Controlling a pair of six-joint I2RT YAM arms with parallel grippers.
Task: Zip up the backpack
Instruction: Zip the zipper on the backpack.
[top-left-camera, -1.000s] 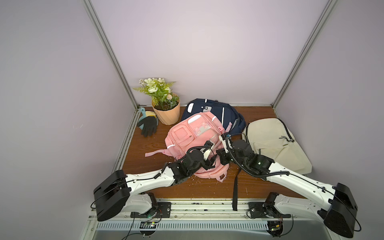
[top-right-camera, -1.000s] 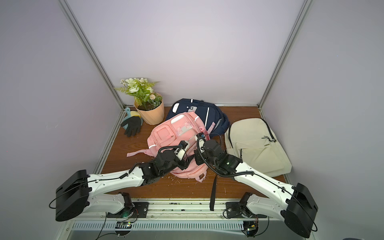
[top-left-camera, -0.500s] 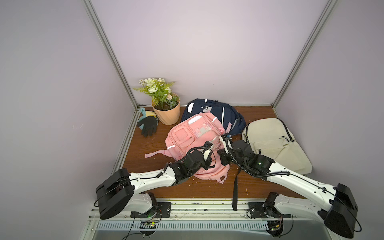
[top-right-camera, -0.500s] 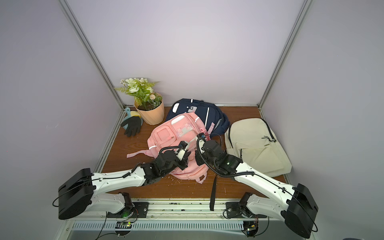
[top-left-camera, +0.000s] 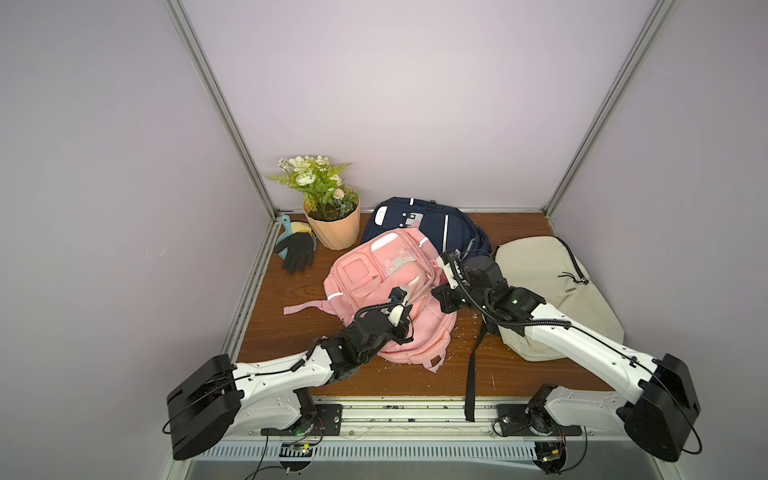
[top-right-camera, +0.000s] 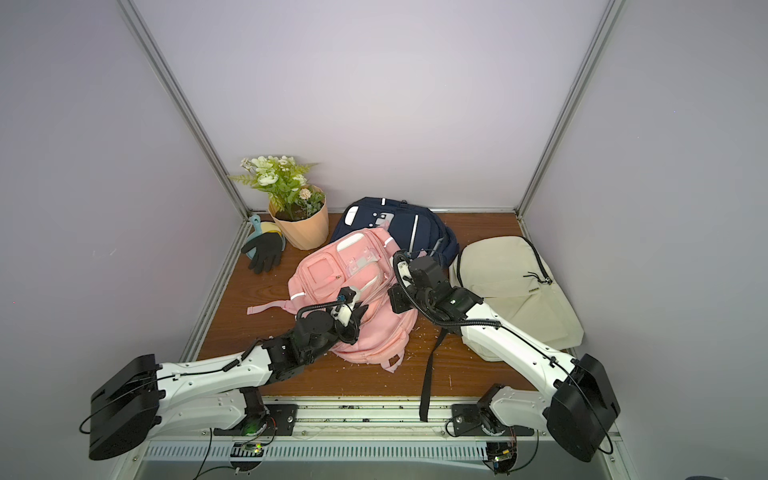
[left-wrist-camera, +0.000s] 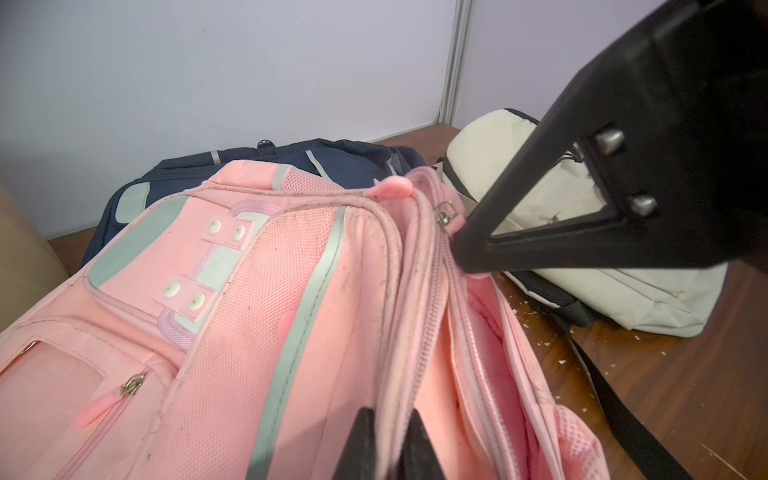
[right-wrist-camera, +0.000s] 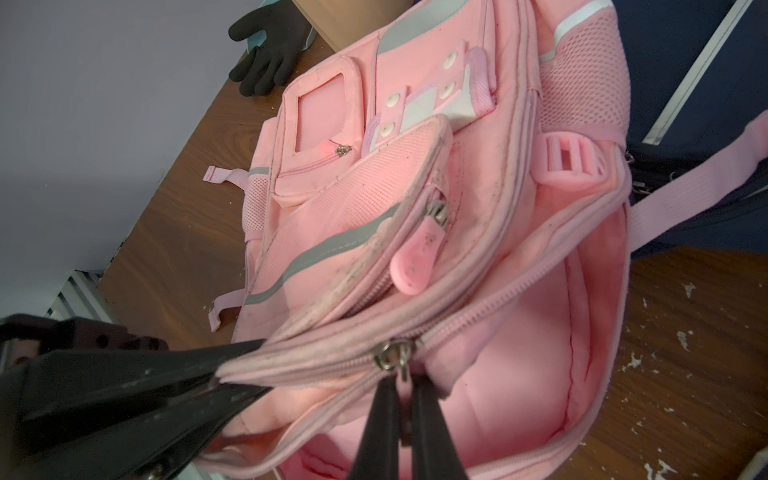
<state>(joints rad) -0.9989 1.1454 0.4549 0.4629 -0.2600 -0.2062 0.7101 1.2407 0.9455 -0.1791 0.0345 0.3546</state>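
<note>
Pinching the grubby piped rim of the pink backpack, my left gripper is clamped tight on the fabric. My right gripper is closed on the soft zipper pull under the metal slider. The mesh-panelled bag lies in the middle of the wooden table, mouth gaping, leaning on the far navy backpack.

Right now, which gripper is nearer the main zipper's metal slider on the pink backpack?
Right. The right gripper is shut on the pull tab hanging from the slider; the left gripper pinches the rim of the pink backpack, farther off.
</note>
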